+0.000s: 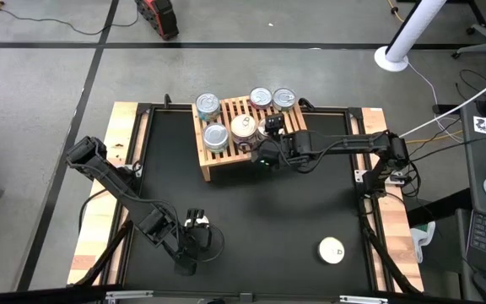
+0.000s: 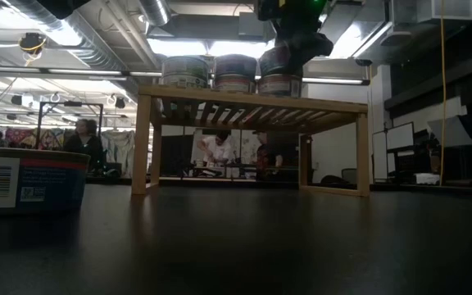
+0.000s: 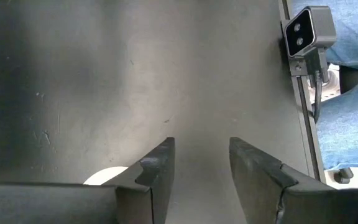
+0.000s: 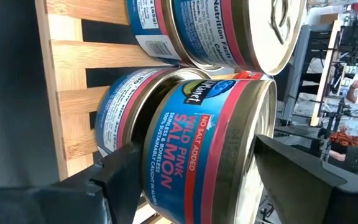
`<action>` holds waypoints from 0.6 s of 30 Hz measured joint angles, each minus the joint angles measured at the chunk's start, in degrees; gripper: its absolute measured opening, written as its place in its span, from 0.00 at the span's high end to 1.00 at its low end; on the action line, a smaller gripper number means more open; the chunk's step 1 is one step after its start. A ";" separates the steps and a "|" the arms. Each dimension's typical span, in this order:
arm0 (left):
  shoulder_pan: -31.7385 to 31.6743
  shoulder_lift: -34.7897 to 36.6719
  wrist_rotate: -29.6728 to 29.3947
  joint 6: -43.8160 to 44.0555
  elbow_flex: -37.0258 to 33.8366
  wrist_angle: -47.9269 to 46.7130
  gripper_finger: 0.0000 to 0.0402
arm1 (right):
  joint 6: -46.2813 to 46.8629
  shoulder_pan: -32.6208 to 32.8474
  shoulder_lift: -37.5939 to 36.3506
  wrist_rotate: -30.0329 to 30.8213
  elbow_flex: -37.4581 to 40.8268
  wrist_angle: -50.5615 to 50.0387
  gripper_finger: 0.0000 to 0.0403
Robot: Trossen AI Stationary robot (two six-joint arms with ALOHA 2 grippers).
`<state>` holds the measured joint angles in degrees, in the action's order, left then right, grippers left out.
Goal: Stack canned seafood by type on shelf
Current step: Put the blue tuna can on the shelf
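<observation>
setting the salmon tin (image 4: 204,149) squarely on the can beneath looks the thing to get right; the right gripper (image 1: 274,128) straddles it with wide-spread fingers over the shelf (image 1: 212,160), which carries several tins. one white-lidded tin (image 1: 332,250) waits on the table, the left gripper (image 1: 195,225) half-spread, empty, nearby.

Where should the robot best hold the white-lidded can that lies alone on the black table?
Probably by its low round side wall, coming straight down from above. The can lies flat, lid up, with free table around it, so fingers can likely close across its width.
</observation>
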<state>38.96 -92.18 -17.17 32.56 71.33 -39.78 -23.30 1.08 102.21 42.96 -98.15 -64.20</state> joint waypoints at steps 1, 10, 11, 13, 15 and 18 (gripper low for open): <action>0.00 0.00 0.00 0.00 0.00 0.01 0.64 | -0.57 0.00 0.00 -0.04 0.00 0.00 0.28; 0.00 0.02 0.00 0.00 0.00 0.01 0.64 | -2.54 -0.02 0.02 -0.36 0.02 0.05 0.28; 0.00 0.00 0.00 0.00 0.00 0.01 0.64 | -2.57 -0.02 0.02 -0.37 0.02 0.04 0.28; 0.00 0.00 0.00 0.00 0.00 -0.01 0.64 | -2.76 -0.02 0.02 -0.41 0.02 0.02 0.28; 0.00 0.00 0.00 0.00 0.00 -0.01 0.64 | -4.32 -0.16 -0.27 -0.59 0.05 0.01 0.28; 0.00 0.00 0.00 0.00 0.00 0.00 0.64 | -5.70 -0.88 -1.04 -2.26 0.15 0.17 0.28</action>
<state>38.96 -92.18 -17.17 32.56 71.33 -39.78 -29.00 0.20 101.18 40.70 -98.00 -64.04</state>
